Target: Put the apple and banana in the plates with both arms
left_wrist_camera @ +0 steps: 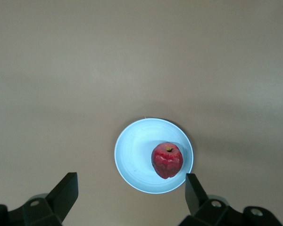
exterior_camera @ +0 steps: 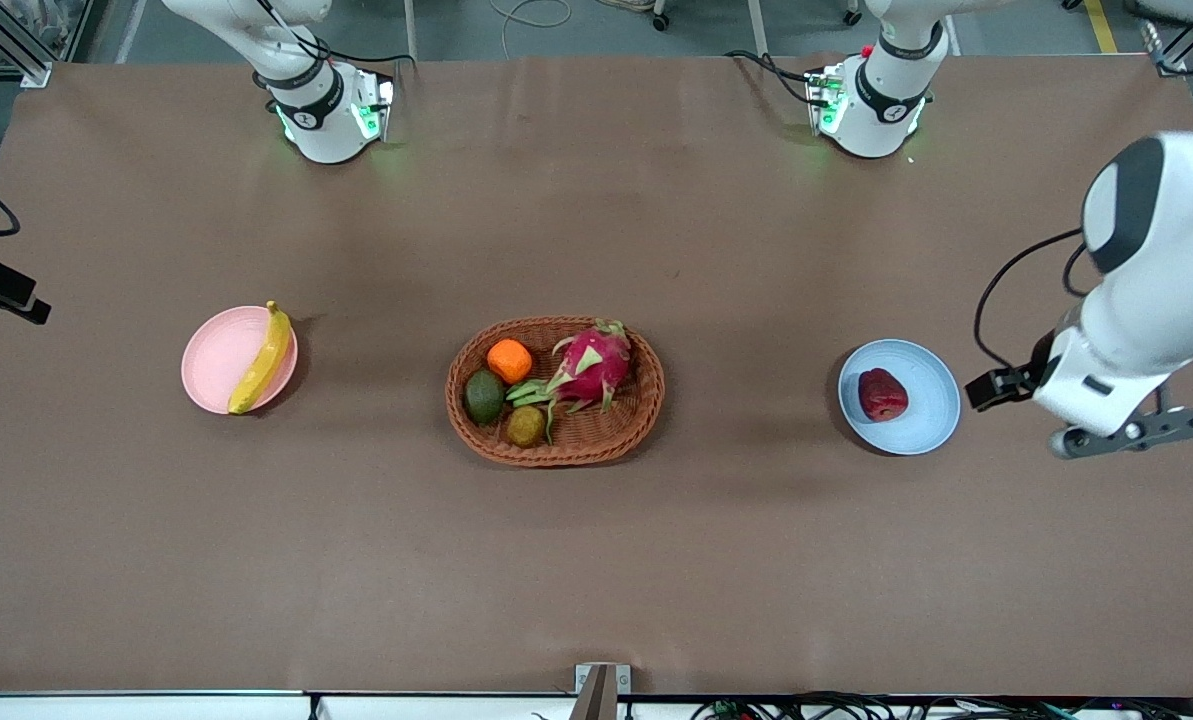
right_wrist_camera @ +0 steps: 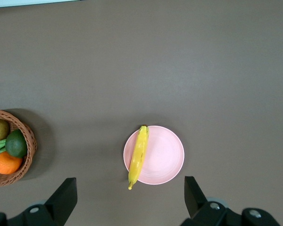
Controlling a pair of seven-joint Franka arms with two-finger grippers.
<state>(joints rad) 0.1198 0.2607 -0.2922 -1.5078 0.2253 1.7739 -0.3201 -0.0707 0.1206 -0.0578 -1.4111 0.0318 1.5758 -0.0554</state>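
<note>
The yellow banana lies across the pale pink plate toward the right arm's end of the table, one end sticking out past the rim. The dark red apple sits in the light blue plate toward the left arm's end. My left gripper hangs high over the bare table beside the blue plate, open and empty. My right gripper is open and empty, high over the table by the pink plate and banana; its fingers show at the left edge of the front view.
An oval wicker basket stands at mid-table between the plates, holding a pink dragon fruit, an orange and two greenish fruits. Part of my right gripper shows at the right arm's end of the table.
</note>
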